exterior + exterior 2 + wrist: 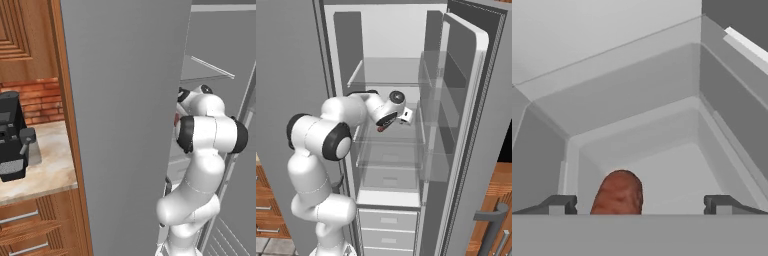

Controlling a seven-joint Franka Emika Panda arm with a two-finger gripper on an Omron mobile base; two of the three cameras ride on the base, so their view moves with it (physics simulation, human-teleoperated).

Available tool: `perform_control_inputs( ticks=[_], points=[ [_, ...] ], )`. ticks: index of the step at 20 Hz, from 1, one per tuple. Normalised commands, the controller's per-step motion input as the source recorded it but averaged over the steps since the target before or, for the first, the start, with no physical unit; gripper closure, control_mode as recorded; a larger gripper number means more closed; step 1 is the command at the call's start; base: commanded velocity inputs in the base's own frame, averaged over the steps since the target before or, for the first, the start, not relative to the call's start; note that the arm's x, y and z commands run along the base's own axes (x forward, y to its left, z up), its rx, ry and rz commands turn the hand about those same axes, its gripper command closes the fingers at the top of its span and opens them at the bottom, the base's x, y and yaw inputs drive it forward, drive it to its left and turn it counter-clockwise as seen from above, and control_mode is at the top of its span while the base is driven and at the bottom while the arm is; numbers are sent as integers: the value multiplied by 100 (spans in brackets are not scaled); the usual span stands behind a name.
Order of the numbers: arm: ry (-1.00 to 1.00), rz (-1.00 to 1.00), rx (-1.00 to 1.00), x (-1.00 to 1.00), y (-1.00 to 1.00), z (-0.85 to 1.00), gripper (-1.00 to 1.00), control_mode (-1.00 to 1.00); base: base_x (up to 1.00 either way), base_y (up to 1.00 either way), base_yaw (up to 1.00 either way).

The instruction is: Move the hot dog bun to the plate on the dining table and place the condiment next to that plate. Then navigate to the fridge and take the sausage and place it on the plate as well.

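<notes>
The fridge (391,35) stands open, and my arm reaches onto a middle shelf. In the hand view the reddish-brown sausage (618,194) lies on the pale shelf floor between my fingertips, closer to the left one and touching neither. My gripper (641,205) is open, its jaws wide apart around the sausage. From the right base view the gripper (385,125) points down and inward, with the sausage (381,129) as a small red tip just under it. The hot dog bun, plate, condiment and dining table are out of view.
The fridge door (471,100) with clear shelves hangs open on the right. A glass shelf (386,75) sits above the hand, drawers (388,220) below. The fridge's grey side wall (125,125) stands left of the arm, beside a counter (50,170) with a black coffee machine (11,135).
</notes>
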Motion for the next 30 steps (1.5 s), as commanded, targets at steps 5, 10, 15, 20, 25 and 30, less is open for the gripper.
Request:
perform_control_inputs(
  ticks=[5, 10, 15, 20, 25, 30],
  points=[
    [0, 0, 0, -56, 52, -67, -100, -100, 0, 0, 0],
    [0, 0, 0, -65, 33, -69, -100, -100, 0, 0, 0],
    [0, 0, 0, -25, 24, -61, 100, -100, 0, 0, 0],
    [0, 0, -2, -8, 4, -52, 100, -100, 0, 0, 0],
    [0, -1, -5, -27, 0, -39, 100, -100, 0, 0, 0],
    [-7, -2, -3, -75, 1, -7, 100, -100, 0, 0, 0]
  ],
)
